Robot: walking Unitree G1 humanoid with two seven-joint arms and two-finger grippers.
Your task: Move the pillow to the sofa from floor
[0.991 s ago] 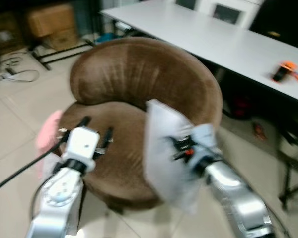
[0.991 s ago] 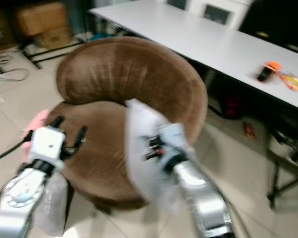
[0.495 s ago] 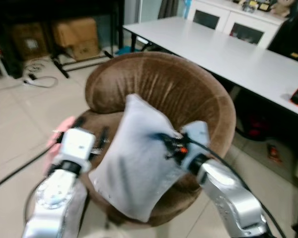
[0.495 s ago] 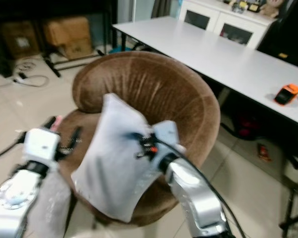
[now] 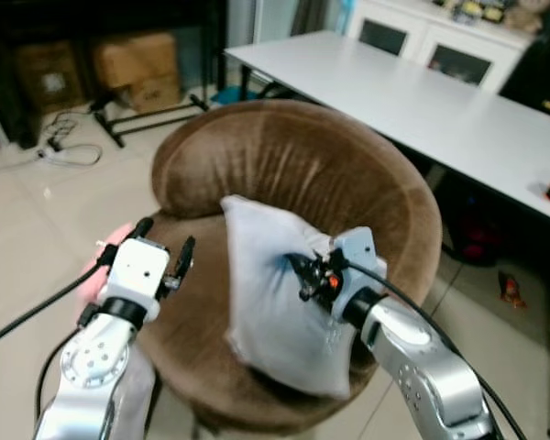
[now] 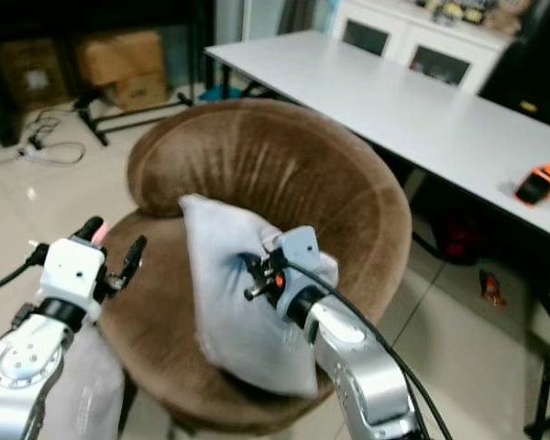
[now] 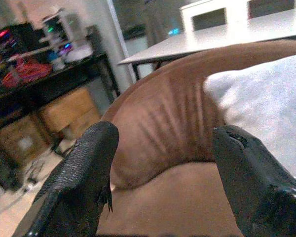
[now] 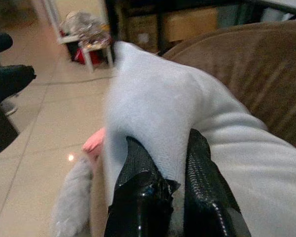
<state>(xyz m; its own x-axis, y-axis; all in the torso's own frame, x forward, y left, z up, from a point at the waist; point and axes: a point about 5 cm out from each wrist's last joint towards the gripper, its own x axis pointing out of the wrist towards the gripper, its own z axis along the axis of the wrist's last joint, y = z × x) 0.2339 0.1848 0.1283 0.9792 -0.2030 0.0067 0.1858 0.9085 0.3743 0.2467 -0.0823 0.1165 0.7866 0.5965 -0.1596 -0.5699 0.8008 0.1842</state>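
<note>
Pretty far along by the look of it: pillow (image 5: 280,298) already up off the floor and sitting over the seat of the brown sofa (image 5: 293,165), leaning toward the backrest, lower corner reaching the front edge of the cushion. Hard to tell how much weight actually rests on the seat versus hangs from the grip. Right gripper (image 8: 160,163) pinched tight on a fold of the pillow fabric, fingers (image 8: 140,170) narrow with cloth bunched between them, clear in the right wrist view. Left gripper (image 5: 162,243) spread wide and holding nothing, hovering over the left side of the seat, just beside the pillow but not touching it. Left to do, probably: settle the pillow down properly, let go, pull the arm back. Possible snag: fabric catching on the fingers at release and dragging the pillow off the front edge. Also something pink (image 5: 101,266) down by the left side of the sofa, and another pale soft thing (image 6: 87,385) low behind the left arm, too blurry to name. White table (image 5: 422,101) behind the sofa, not involved.
</note>
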